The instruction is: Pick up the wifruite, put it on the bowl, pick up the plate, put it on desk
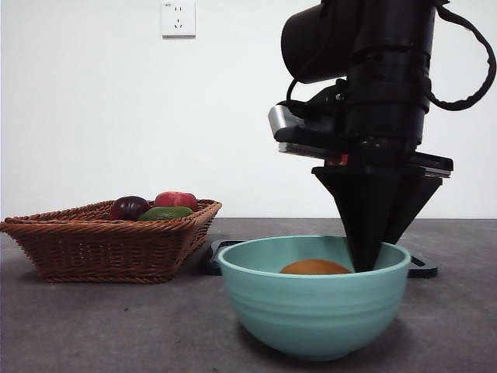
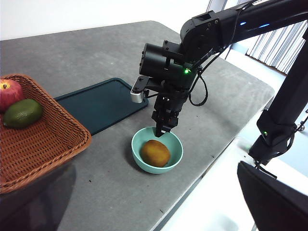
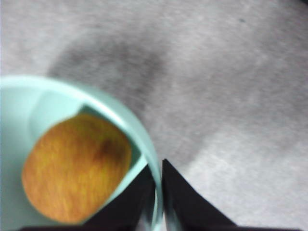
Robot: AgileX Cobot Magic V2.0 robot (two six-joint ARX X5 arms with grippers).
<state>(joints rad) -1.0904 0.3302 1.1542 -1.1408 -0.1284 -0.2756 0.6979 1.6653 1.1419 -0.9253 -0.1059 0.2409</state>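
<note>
Nearest my front camera stands the large, deep, mint-green ridged bowl (image 1: 314, 299) on the flat, dark grey-brown desk (image 1: 101, 326). I see the small, oval, orange-brown wifruite (image 1: 314, 267) lying inside it, loose on the bowl floor and touched by nothing.

I read the right gripper (image 3: 159, 192) from its own wrist camera: the two black jaws are closed on the bowl's rim, one jaw inside the wall and one outside, just beside the wifruite. The front camera confirms the black wedge dipping into the bowl at its right-hand side. The left gripper is open, its fingers blurred at the lower corners of its own wrist view; its arm waits well apart, and its camera looks back across the desk.

Behind the bowl lies a flat, dark teal rectangular tray (image 2: 98, 103), bare on top. Further off to one side stands a brown woven wicker basket (image 1: 109, 241) holding a dark purple round fruit (image 1: 129, 207), a green fruit (image 1: 165, 213) and a red apple (image 1: 177, 200). A white wall socket (image 1: 178, 17) is farthest.

My judgement of the hazards:
- A rim pinch holds the bowl off-centre; a lift could tilt it and roll the wifruite out.
- The smooth wall may slip between the jaws.
- A sideways pull would drag the bowl into the tray.
</note>
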